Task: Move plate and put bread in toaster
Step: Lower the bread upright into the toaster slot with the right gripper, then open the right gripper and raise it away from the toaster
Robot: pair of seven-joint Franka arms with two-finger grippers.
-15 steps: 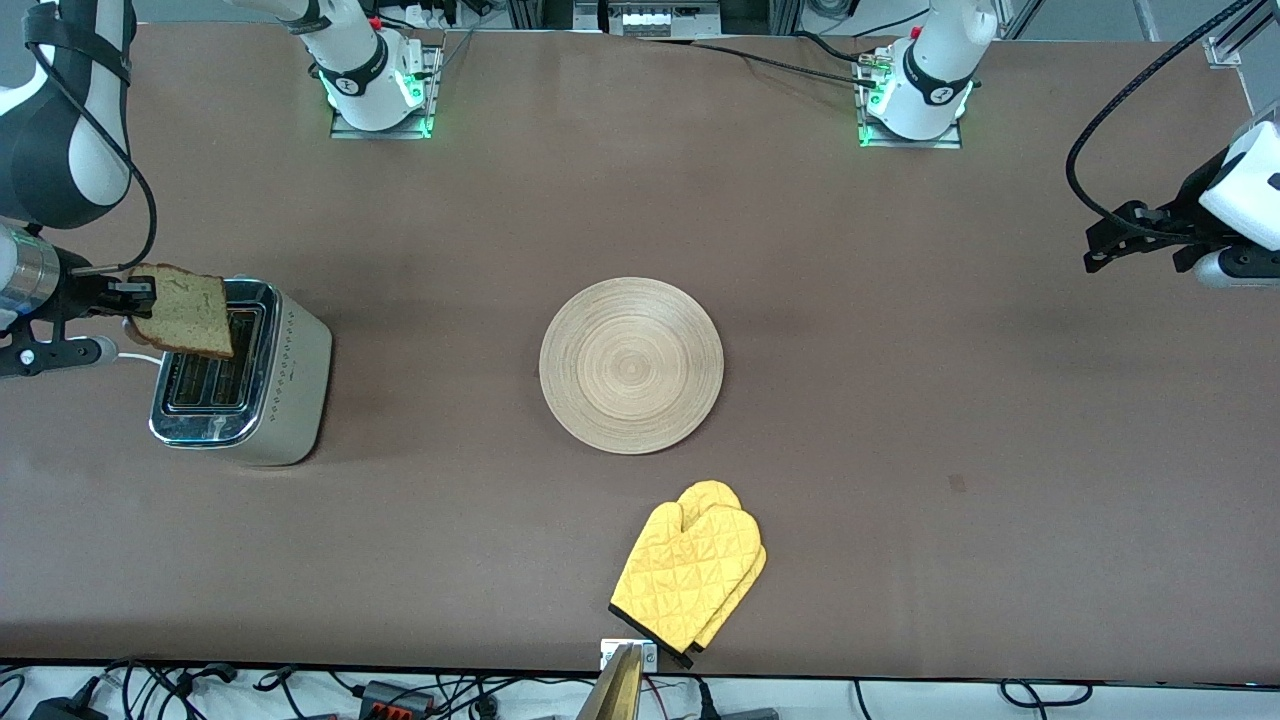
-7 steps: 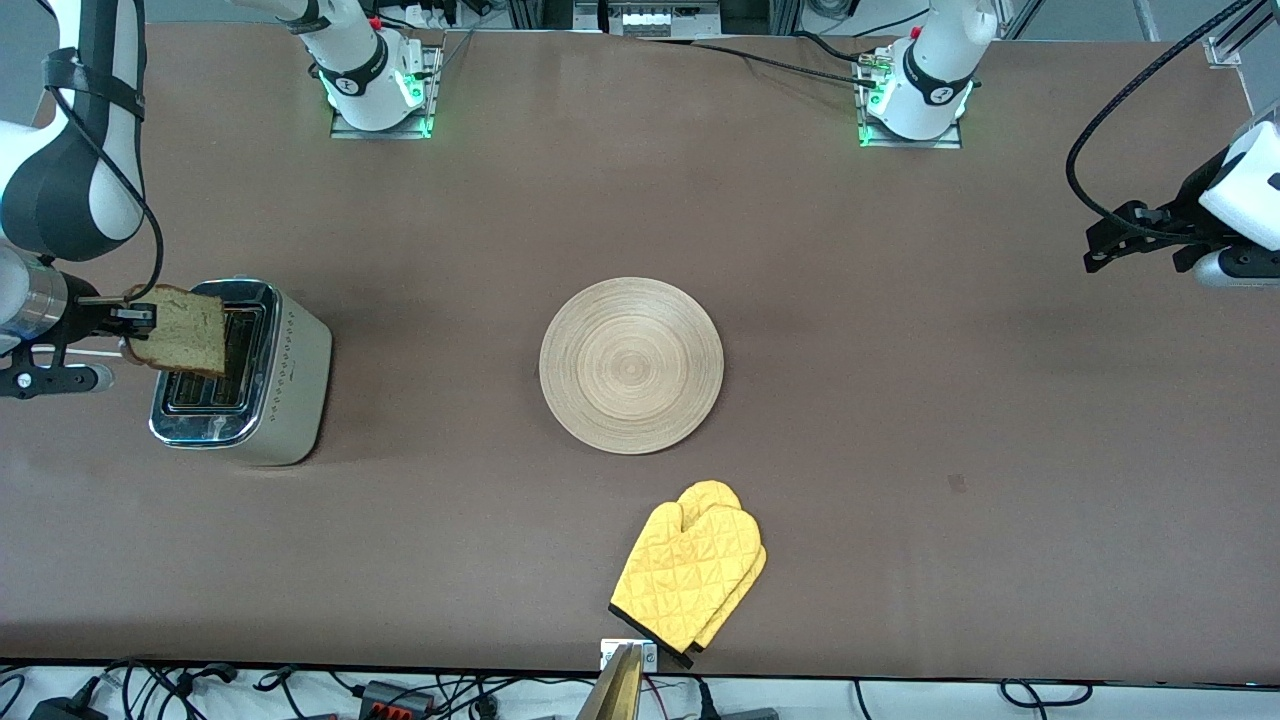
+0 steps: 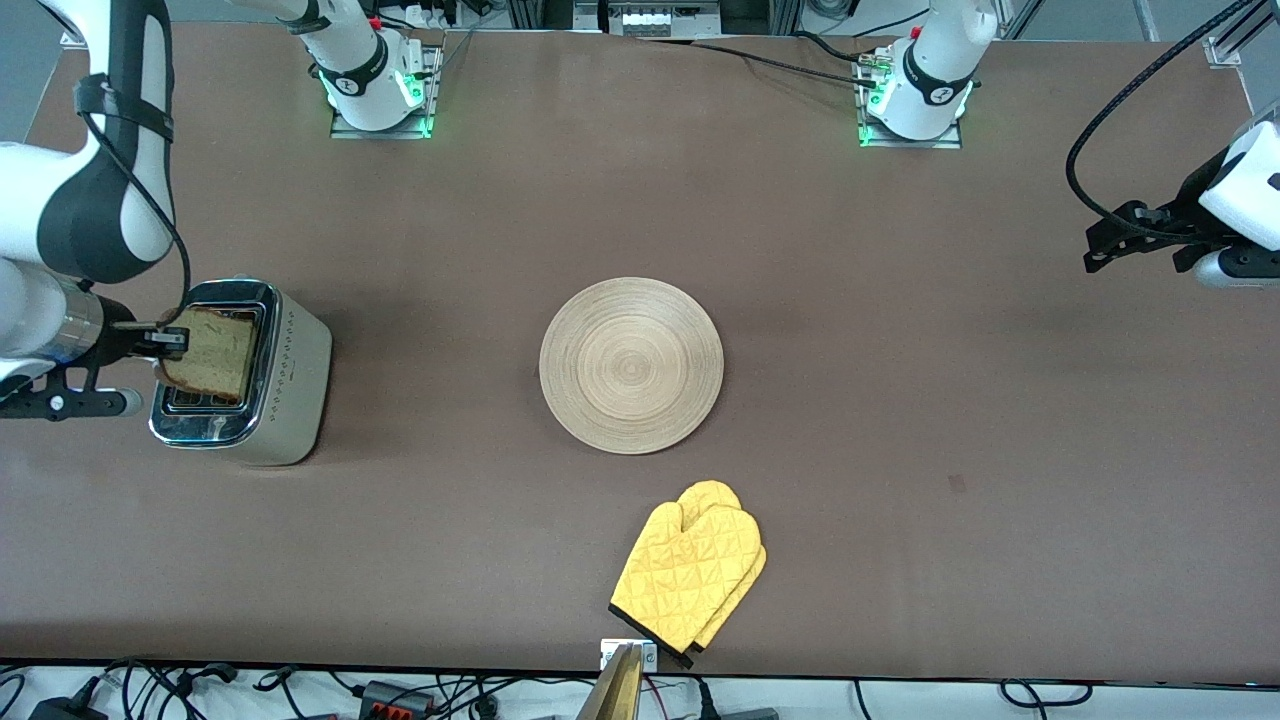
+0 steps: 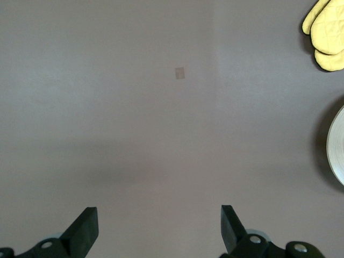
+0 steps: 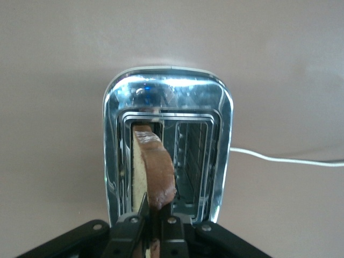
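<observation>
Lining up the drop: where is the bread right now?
The bread is held upright in the right tool, partly inside a slot of the toaster, at the right arm's end of the table.

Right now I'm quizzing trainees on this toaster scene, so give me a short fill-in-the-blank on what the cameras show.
1. The right gripper is shut on the ____.
2. The bread hangs over a slot of the ____.
3. The yellow mitt lies nearer the front camera than the ____.
4. The left gripper, over bare table, is ____.

Missing words: bread; toaster; plate; open
</observation>
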